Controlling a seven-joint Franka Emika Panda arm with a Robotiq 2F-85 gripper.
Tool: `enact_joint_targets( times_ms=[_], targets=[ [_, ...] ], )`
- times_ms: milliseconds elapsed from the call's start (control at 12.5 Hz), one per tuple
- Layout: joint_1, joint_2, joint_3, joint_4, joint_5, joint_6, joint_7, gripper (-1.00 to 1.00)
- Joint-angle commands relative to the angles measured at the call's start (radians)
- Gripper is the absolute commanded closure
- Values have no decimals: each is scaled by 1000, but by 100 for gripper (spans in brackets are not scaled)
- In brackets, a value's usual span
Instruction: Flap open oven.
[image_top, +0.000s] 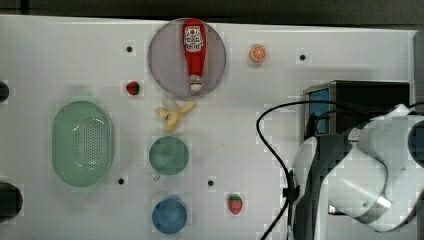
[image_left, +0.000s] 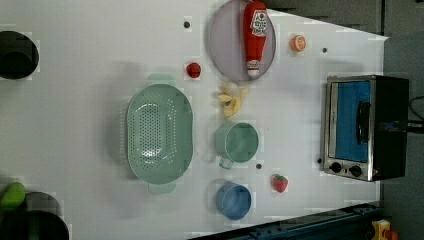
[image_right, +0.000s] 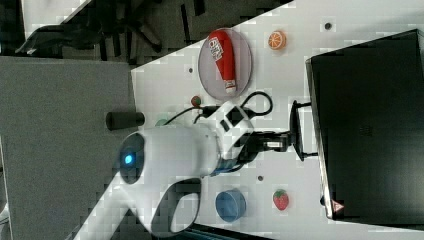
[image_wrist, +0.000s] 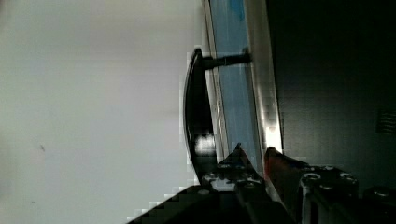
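Oven (image_left: 365, 127): sitting at the table's (image_left: 75, 125) 3 o'clock edge in the left view, door closed. Open white surface is lying before its handle (image_wrist: 196, 116). Gripper (image_wrist: 254, 161): hovering at the handle, fingers narrowly parted, grasping nothing.

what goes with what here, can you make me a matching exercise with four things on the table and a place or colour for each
Things:
1. ketchup bottle
2. colander
3. oven
4. small cup

Descriptions:
a. pale green, with holes
b. blue
c. lying on the round plate
d. door shut, blue glass

Pairs: 1-c, 2-a, 3-d, 4-b
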Motion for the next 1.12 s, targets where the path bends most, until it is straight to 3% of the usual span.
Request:
enact_joint_targets(
  times_ms=[80,880,1120],
  targets=[
    [-3,21,3,-37,3,91,-54,65],
    [6,63,19,-130,-3,260,-19,65],
    [31,65,31,-136,-91,261,26,65]
  ],
)
